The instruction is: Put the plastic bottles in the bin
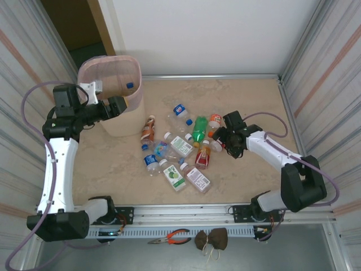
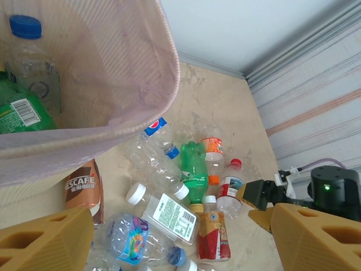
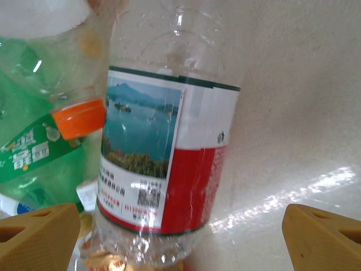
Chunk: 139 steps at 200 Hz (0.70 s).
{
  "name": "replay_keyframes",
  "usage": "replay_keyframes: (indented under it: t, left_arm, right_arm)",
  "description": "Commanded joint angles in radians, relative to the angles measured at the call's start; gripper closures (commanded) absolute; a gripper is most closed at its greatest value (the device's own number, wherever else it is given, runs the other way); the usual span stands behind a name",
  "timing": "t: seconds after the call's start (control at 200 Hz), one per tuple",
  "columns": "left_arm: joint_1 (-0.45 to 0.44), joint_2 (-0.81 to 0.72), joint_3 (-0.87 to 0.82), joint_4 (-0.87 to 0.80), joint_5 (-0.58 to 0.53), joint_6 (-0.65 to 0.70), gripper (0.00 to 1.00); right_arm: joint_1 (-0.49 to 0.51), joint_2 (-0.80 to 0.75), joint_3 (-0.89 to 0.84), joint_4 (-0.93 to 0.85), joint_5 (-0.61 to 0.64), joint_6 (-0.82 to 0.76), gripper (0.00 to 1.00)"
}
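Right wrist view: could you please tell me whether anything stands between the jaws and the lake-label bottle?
Nothing visible does. The lake-label bottle sits framed between the open jaws; an orange cap and a green bottle crowd it at the picture's left.

You are looking at a bin showing pale pink, finely striped mesh over a cream lower body, on a beige marbled table. The clear bottle is wearing a red-and-white label with a blue-green lake picture, beside a green bottle and an orange cap.
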Motion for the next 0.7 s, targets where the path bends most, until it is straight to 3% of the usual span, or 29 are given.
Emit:
replay_keyframes:
  t: [0.0,0.316,0.691]
  left_arm:
    - [-0.003,-0.023,-0.010,0.018,0.032,-0.014,0.18]
    - [-0.002,-0.028,-0.014,0.018,0.038,-0.016,0.18]
    - [-0.002,-0.038,-0.027,0.021,0.046,-0.024,0.18]
  right_arm:
    - [-0.009,0.048,0.002,0.057,-0.046,0.045,0.09]
    - [-0.024,0.156,-0.011,0.129,-0.091,0.094,0.16]
    - [-0.032,0.171,-0.037,0.155,-0.099,0.092,0.32]
